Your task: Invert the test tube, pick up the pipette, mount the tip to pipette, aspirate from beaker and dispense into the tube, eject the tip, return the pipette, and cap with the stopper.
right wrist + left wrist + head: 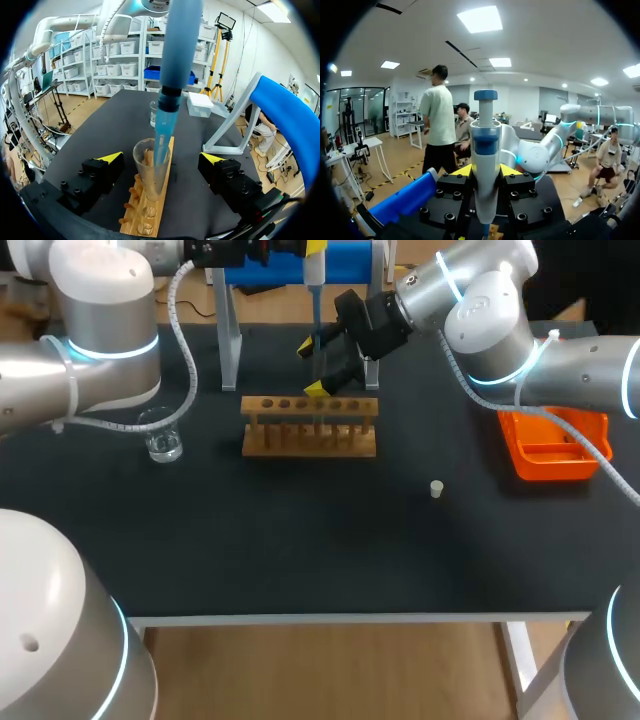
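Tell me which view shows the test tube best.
Right wrist view: the test tube stands upright in the wooden rack, with the pipette tip inside its mouth. The head view barely shows it, and the left wrist view hides it behind the pipette.

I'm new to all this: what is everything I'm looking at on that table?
pipette: one, blue and white, upright, its tip inside the test tube.
test tube: one, clear, standing in the rack.
rack: one, wooden, mid-table.
beaker: one, clear, left of the rack.
stopper: one, white, right of the rack, nearer the front.
tray: one, orange, right edge.
stand: one, blue on grey legs, behind the rack.
left gripper: one, black with yellow tips, shut on the pipette.
right gripper: one, same colours, open, flanking the test tube.
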Controlling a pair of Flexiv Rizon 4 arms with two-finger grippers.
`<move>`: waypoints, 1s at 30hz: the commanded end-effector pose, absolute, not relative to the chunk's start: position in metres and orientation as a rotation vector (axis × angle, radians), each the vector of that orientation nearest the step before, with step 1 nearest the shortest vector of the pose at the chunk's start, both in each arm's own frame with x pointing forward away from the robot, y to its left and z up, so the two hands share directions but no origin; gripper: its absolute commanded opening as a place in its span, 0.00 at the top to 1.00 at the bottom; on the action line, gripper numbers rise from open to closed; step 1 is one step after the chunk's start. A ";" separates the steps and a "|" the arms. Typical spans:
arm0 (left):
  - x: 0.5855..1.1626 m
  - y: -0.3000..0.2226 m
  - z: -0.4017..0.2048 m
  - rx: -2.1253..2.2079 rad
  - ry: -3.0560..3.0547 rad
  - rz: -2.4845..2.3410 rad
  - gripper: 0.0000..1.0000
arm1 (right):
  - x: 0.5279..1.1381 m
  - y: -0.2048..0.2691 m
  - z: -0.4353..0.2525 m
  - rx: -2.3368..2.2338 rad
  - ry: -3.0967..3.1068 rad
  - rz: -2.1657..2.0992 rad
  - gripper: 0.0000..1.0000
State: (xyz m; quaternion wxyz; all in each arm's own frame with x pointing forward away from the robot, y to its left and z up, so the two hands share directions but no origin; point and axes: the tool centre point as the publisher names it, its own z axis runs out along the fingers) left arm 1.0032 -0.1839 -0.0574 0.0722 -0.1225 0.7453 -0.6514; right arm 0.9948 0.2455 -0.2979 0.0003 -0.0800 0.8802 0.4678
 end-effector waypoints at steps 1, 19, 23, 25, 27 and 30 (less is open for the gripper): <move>1.003 -0.184 -0.058 -0.367 2.236 -1.957 1.00 | 0.995 0.245 -0.297 -0.252 2.767 1.467 0.00; 0.998 -0.193 -0.067 -0.328 2.244 -1.928 1.00 | 0.995 0.245 -0.297 -0.252 2.767 1.467 0.00; 0.998 -0.193 -0.070 -0.322 2.244 -1.927 1.00 | 0.995 0.245 -0.297 -0.252 2.767 1.467 0.00; 0.998 -0.193 -0.071 -0.321 2.244 -1.926 1.00 | 0.995 0.245 -0.297 -0.252 2.767 1.467 0.00; 0.999 -0.193 -0.073 -0.320 2.246 -1.925 1.00 | 0.995 0.245 -0.297 -0.252 2.767 1.467 0.00; 0.999 -0.193 -0.075 -0.320 2.248 -1.922 1.00 | 0.995 0.245 -0.297 -0.252 2.767 1.467 0.00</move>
